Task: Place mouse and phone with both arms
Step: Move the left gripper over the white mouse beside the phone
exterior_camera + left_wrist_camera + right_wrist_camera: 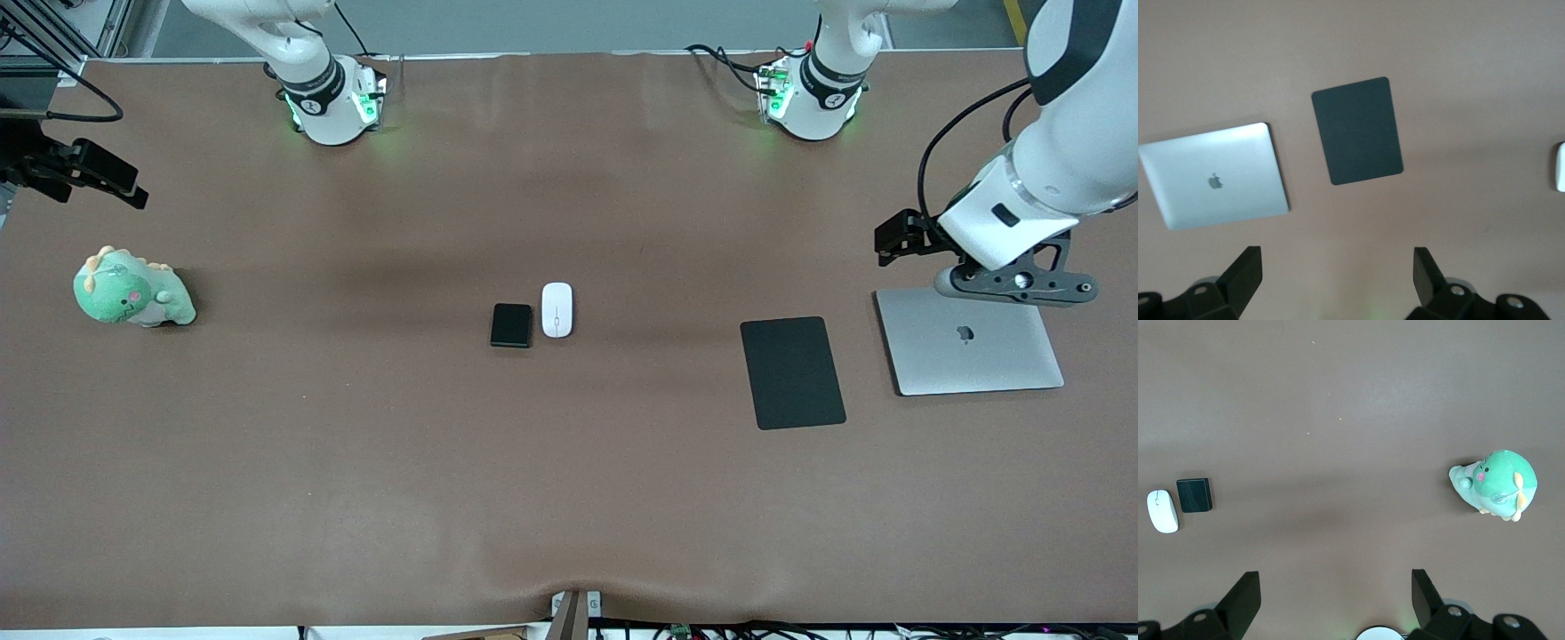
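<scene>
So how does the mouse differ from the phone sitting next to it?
The mouse is white and oval with a thin grey centre line; the phone is black and rectangular with rounded corners. The mouse lies toward the left arm's end, the phone slightly nearer the front camera. Both are similar in size, side by side mid-table, untouched.

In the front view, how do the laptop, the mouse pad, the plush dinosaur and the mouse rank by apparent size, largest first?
1. laptop
2. mouse pad
3. plush dinosaur
4. mouse
All four lie on the table at similar depth, so nearness hardly affects this order.
</scene>
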Controlling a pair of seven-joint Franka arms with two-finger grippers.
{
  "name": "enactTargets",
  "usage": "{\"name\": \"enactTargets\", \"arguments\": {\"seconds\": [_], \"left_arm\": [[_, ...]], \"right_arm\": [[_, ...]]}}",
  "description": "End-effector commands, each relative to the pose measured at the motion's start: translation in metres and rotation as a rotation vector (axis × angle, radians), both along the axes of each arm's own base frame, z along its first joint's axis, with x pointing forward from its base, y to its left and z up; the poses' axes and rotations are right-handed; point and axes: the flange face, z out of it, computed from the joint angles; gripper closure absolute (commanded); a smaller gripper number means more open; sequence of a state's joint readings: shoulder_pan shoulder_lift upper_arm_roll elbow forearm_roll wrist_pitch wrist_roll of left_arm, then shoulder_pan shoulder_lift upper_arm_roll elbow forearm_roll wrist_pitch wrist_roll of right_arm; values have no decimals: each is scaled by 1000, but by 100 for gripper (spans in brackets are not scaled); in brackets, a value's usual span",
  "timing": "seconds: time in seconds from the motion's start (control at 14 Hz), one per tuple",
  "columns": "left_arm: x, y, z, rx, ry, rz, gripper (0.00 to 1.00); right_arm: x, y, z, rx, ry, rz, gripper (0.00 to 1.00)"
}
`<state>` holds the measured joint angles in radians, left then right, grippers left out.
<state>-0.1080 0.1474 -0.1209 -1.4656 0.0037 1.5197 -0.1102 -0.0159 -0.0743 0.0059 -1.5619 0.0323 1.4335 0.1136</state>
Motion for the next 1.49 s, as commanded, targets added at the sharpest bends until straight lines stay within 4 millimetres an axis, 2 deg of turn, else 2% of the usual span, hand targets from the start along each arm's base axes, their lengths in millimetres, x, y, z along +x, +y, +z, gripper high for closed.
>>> {"name": "enactTargets", "arguments": {"seconds": [0.0, 0.28, 0.5, 0.57, 0.64, 0.71, 0.85, 1.0, 1.21, 1.42], "left_arm": [[12, 6, -22, -59, 58, 71, 0], [19, 7, -38, -134, 115, 202, 0], [24, 3, -69, -148, 189, 249, 0], [24, -7, -86, -146, 220, 235, 0], [24, -24, -104, -143, 256, 215, 0], [21, -51, -123, -131, 290, 179, 0], [10, -92, -141, -107, 320, 124, 0], [1, -129, -164, -77, 355, 128, 0], [-17, -186, -189, -29, 353, 150, 0], [-19, -235, -225, -32, 290, 234, 0]], "right_arm": [[-5, -3, 3, 17, -1, -2, 0], [-5, -3, 3, 17, -1, -2, 0], [-5, -4, 2, 18, 2, -4, 0], [-5, -3, 2, 17, 1, -2, 0], [-5, -3, 3, 17, -1, -2, 0], [-5, -3, 3, 17, -1, -2, 0], [-5, -3, 2, 17, 1, -2, 0], [-5, -3, 2, 18, 2, -2, 0], [-5, -4, 2, 18, 2, -4, 0], [-5, -4, 2, 18, 2, -4, 0]]}}
